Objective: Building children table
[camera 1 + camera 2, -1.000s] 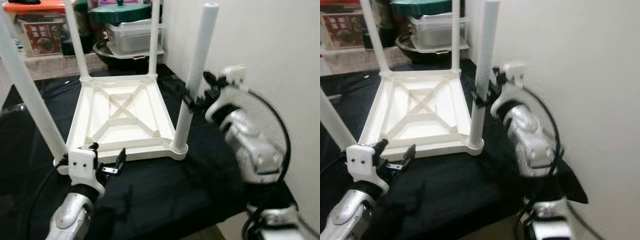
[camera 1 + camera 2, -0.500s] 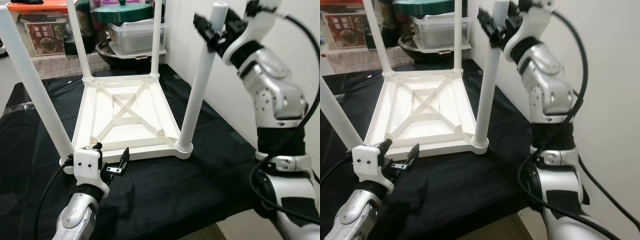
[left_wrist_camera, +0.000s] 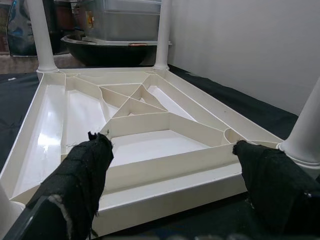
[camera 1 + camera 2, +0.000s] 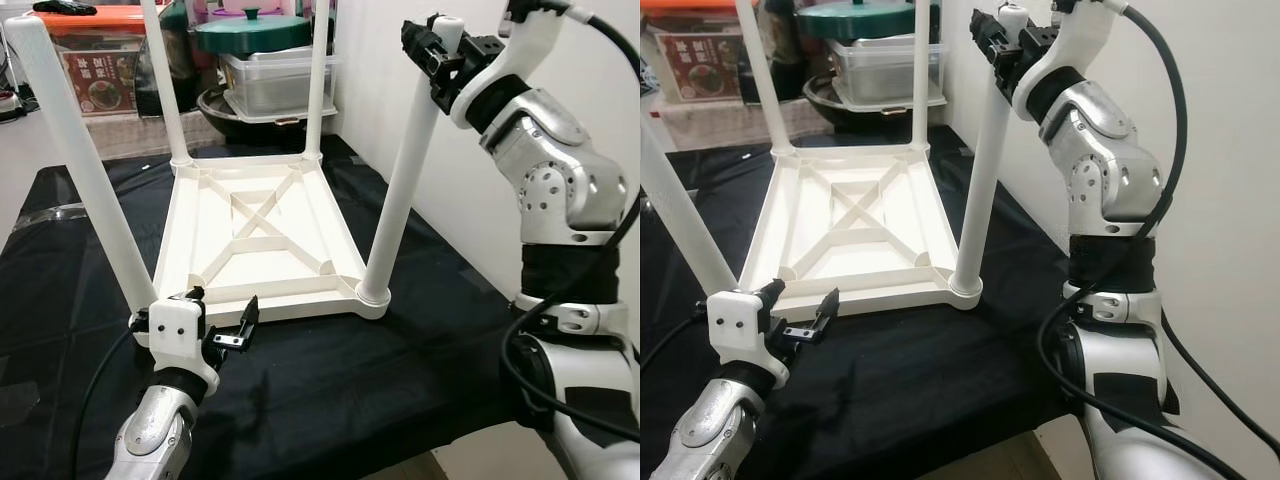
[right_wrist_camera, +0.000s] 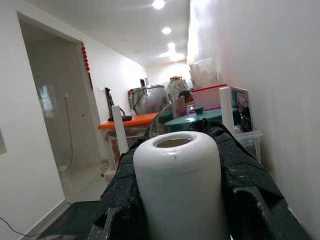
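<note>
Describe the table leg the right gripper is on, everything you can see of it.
The near-right leg is a plain white tube, plastic by its look, with a hollow open top. It stands seated in the corner socket of the upturned white tabletop, leaning slightly. The right gripper is shut around its top end.

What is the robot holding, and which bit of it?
The right gripper is shut on the top end of the near right table leg. The left gripper is open, holding nothing.
</note>
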Tool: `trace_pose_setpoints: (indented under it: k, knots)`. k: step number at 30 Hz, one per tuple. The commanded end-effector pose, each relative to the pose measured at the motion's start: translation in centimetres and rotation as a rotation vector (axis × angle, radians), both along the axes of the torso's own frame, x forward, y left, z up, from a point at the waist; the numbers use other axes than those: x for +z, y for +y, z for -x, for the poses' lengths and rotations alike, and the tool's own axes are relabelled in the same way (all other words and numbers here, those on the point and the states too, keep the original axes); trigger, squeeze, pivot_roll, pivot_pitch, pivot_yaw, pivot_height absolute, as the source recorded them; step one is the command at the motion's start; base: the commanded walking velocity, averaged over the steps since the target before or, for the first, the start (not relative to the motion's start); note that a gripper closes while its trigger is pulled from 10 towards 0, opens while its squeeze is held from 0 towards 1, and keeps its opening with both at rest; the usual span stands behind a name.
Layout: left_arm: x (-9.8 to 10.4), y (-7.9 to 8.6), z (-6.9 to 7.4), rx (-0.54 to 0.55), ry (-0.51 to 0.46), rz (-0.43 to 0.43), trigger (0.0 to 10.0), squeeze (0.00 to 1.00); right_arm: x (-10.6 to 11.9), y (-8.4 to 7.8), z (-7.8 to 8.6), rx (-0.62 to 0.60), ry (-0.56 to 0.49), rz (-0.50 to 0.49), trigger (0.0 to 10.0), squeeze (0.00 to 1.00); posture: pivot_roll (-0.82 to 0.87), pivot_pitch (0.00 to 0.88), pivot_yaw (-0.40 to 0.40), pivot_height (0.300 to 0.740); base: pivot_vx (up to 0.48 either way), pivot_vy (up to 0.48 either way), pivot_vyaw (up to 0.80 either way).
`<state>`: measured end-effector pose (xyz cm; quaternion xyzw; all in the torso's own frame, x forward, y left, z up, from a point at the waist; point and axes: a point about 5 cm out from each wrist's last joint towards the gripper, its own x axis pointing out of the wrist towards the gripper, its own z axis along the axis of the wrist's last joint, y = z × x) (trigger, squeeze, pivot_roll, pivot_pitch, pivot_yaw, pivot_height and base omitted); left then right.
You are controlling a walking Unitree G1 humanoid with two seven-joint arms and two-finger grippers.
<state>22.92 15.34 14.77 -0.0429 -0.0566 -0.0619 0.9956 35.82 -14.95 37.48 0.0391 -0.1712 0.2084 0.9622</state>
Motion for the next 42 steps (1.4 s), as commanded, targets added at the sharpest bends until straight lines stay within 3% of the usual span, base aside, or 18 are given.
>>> trace_pose_setpoints:
  k: [1, 2, 3, 4, 13, 14, 18, 19, 23, 25, 26, 28, 30, 33, 35, 36, 38, 42]
  knots:
    - [-0.5, -0.1, 0.0, 0.0, 0.016, -0.005, 10.0, 0.0, -3.7, 0.2, -0.9, 0.009, 0.193, 0.038, 1.9, 0.0, -0.01, 0.0, -0.063, 0.74, 0.0, 0.0, 0.0]
    - [-0.5, -0.1, 0.0, 0.0, 0.016, -0.005, 10.0, 0.0, -3.7, 0.2, -0.9, 0.009, 0.193, 0.038, 1.9, 0.0, -0.01, 0.0, -0.063, 0.74, 0.0, 0.0, 0.0]
    - [-0.5, -0.1, 0.0, -0.001, 0.017, -0.005, 10.0, 0.0, -3.9, 0.4, -0.9, 0.018, 0.207, 0.046, 10.0, 0.0, -0.01, 0.0, -0.061, 0.74, 0.0, 0.0, 0.0]
    - [-0.5, -0.1, -0.1, -0.002, 0.017, -0.005, 10.0, 0.0, -3.8, 0.5, -0.8, 0.016, 0.196, 0.054, 10.0, 1.0, -0.01, 0.0, -0.063, 0.74, 0.0, 0.0, 0.0]
    - [-0.5, 0.0, -0.2, -0.003, 0.014, -0.006, 10.0, 0.0, -3.2, 1.0, -0.6, 0.038, 0.174, 0.072, 10.0, 0.96, -0.02, 0.0, -0.064, 0.74, 0.0, 0.0, 0.0]
    - [-0.5, -0.1, -0.1, -0.004, 0.014, -0.002, 10.0, 0.0, -3.3, 1.2, -0.6, 0.044, 0.179, 0.074, 10.0, 0.0, -0.02, 0.0, -0.067, 0.74, 0.0, 0.0, 0.0]
    - [-0.6, -0.1, -0.1, -0.005, 0.016, 0.002, 10.0, 0.0, -3.3, 1.3, -0.5, 0.046, 0.176, 0.067, 9.5, 0.0, -0.01, 0.0, -0.068, 0.74, 0.0, 0.0, 0.0]
    - [-0.6, -0.1, 0.0, -0.005, 0.018, 0.002, 10.0, 0.0, -3.1, 1.3, -0.4, 0.047, 0.157, 0.041, 0.0, 0.0, -0.01, 0.0, -0.068, 0.74, 0.0, 0.0, 0.0]
    - [-0.7, -0.1, 0.0, -0.004, 0.022, 0.001, 10.0, 0.0, -2.8, 1.0, -0.3, 0.036, 0.151, -0.021, 0.0, 0.0, -0.02, 0.0, -0.067, 0.74, 0.0, 0.0, 0.0]
    - [-0.8, -0.2, 0.0, -0.007, 0.026, 0.002, 10.0, 0.0, -3.9, 0.3, -0.7, -0.013, 0.238, -0.157, 0.0, 0.0, -0.01, 0.0, -0.066, 0.74, 0.0, 0.0, 0.0]
    - [-0.8, -0.2, 0.0, -0.007, 0.026, 0.002, 10.0, 0.0, -3.9, 0.3, -0.7, -0.013, 0.238, -0.157, 0.0, 0.0, -0.01, 0.0, -0.066, 0.74, 0.0, 0.0, 0.0]
    - [-0.8, -0.2, 0.0, -0.011, 0.031, 0.012, 10.0, 0.0, -6.9, -1.2, -1.8, -0.128, 0.462, -0.434, 0.0, 0.0, -0.01, 0.0, -0.065, 0.74, 0.0, 0.0, 0.0]
    - [-0.8, -0.2, 0.0, -0.011, 0.031, 0.012, 10.0, 0.0, -6.9, -1.2, -1.8, -0.128, 0.462, -0.434, 0.0, 0.0, -0.01, 0.0, -0.065, 0.74, 0.0, 0.0, 0.0]
    - [-0.7, -0.4, 0.0, -0.014, 0.027, 0.015, 10.0, 0.0, -14.8, -3.9, -2.9, -0.377, 0.822, -0.814, 0.0, 0.0, 0.0, 0.0, -0.073, 0.74, 0.0, 0.0, 0.0]
    - [-0.7, -0.4, 0.0, -0.014, 0.027, 0.015, 10.0, 0.0, -14.8, -3.9, -2.9, -0.377, 0.822, -0.814, 0.0, 0.0, 0.0, 0.0, -0.073, 0.74, 0.0, 0.0, 0.0]
    - [-0.5, -0.5, -0.1, -0.017, 0.022, 0.016, 10.0, 0.0, -17.1, -4.4, -2.9, -0.44, 0.891, -0.873, 0.0, 0.0, 0.0, 0.0, -0.077, 0.74, 0.0, 0.0, 0.0]
    - [-0.3, -0.6, -0.2, -0.022, 0.015, 0.016, 10.0, 0.0, -18.6, -4.2, -2.8, -0.456, 0.945, -0.895, 0.0, 0.0, 0.0, 0.0, -0.078, 0.74, 0.0, 0.0, 0.0]
    - [-0.2, -0.6, -0.2, -0.025, 0.009, 0.015, 10.0, 0.0, -19.1, -3.3, -2.9, -0.437, 0.983, -0.899, 0.0, 0.0, 0.01, 0.0, -0.082, 0.74, 0.0, 0.0, 0.0]
